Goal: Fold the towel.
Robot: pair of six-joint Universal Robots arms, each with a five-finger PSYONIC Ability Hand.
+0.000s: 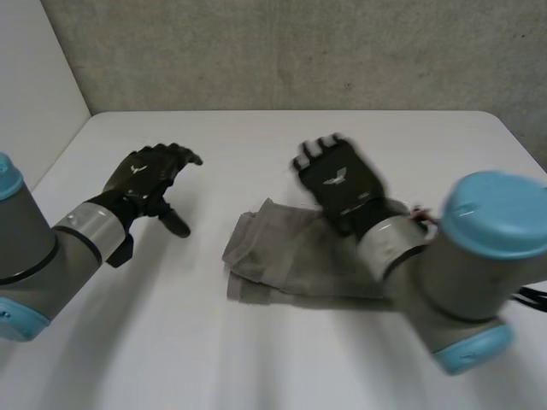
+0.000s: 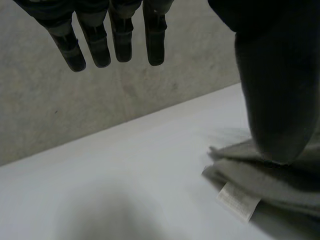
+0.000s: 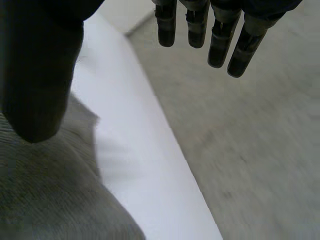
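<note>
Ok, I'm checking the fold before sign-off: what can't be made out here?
Head view: the right arm hides one end of the towel.
Left wrist view: the left hand's thumb covers part of the towel; the label's print is too small to read.
Right wrist view: the right hand's thumb covers part of the towel.

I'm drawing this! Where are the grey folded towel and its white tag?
Grey folded towel (image 1: 280, 254): head view, its top layer.
White tag (image 2: 239, 200): left wrist view, the tag's middle.
</note>
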